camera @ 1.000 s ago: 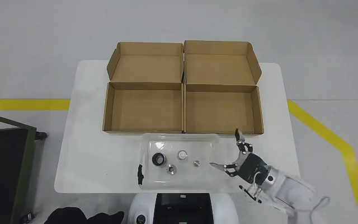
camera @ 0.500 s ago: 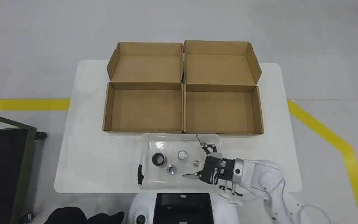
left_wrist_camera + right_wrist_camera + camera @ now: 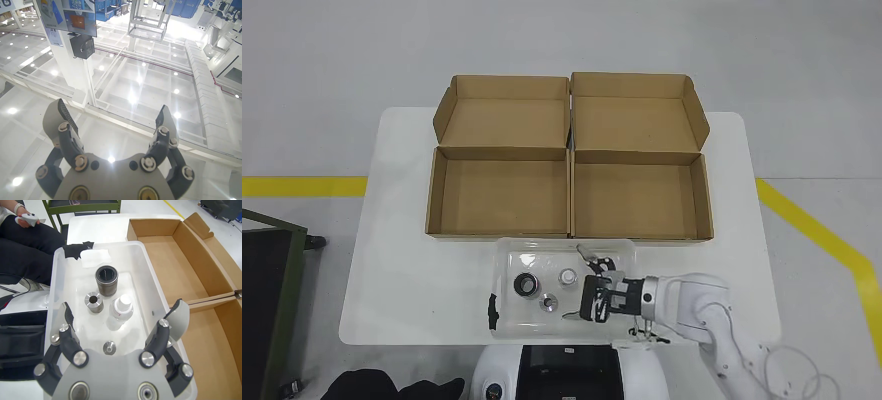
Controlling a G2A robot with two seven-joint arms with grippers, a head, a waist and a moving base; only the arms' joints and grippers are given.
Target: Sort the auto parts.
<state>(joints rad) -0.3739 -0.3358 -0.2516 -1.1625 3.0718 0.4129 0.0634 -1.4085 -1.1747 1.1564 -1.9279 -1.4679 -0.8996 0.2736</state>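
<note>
Hovering over the clear plastic bin (image 3: 122,243) on the tabletop (image 3: 392,250), right jaws spread wide, gripping nothing. Small steel stud (image 3: 109,347) lies in the bin just under their base. White bottle (image 3: 122,309) and steel bushing (image 3: 94,302) stand below, between the tips. Dark linear bearing (image 3: 106,280) stands just beyond. Cardboard boxes (image 3: 170,275) sit beside one jaw. Left jaws open, empty, pointing at the ceiling (image 3: 132,75).

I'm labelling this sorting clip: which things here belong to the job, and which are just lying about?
Job: dark bearing, steel bushing, white bottle, small metal disc, clear bin, cardboard boxes.
Lying about: black tape, white paper slip, green cart.
</note>
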